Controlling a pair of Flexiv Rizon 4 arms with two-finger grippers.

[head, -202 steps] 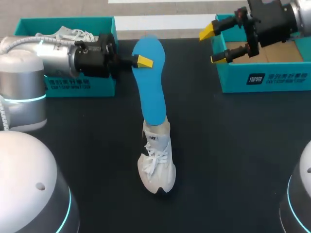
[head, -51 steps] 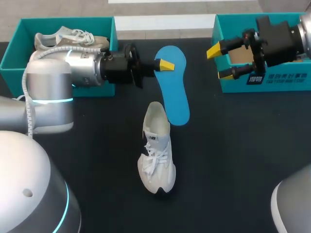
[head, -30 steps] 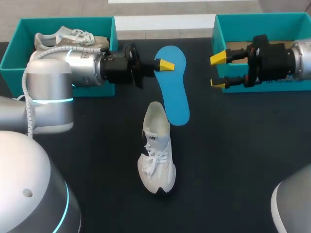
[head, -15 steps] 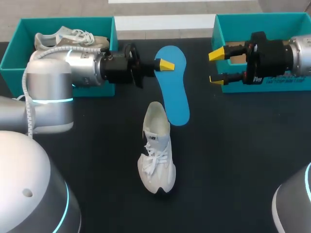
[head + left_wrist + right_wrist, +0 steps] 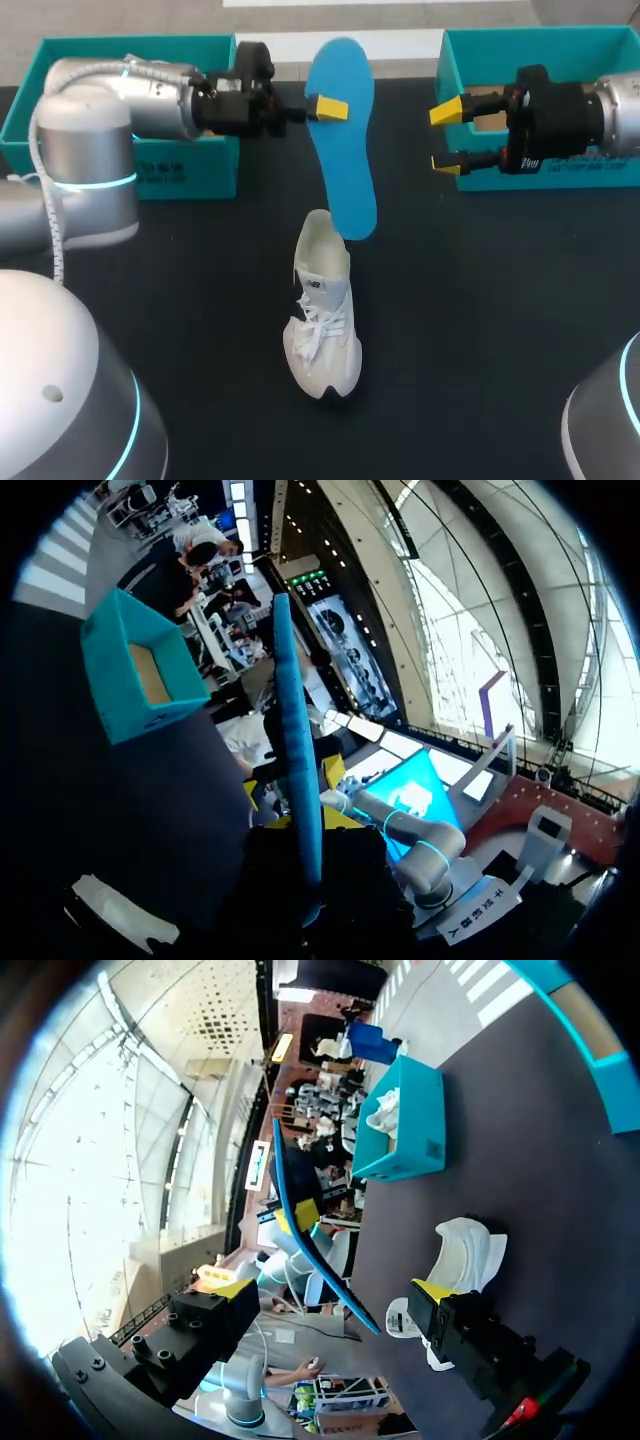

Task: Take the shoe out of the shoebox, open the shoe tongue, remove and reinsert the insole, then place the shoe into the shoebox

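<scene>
The left claw (image 5: 325, 107) pinches the blue insole (image 5: 345, 160) near its upper end so its lower end hangs over the opening of the white shoe (image 5: 322, 320) on the surface (image 5: 480, 320), apparently aimed for reinsertion, while the right claw (image 5: 447, 137) hovers wide and empty right of the shoe.
</scene>
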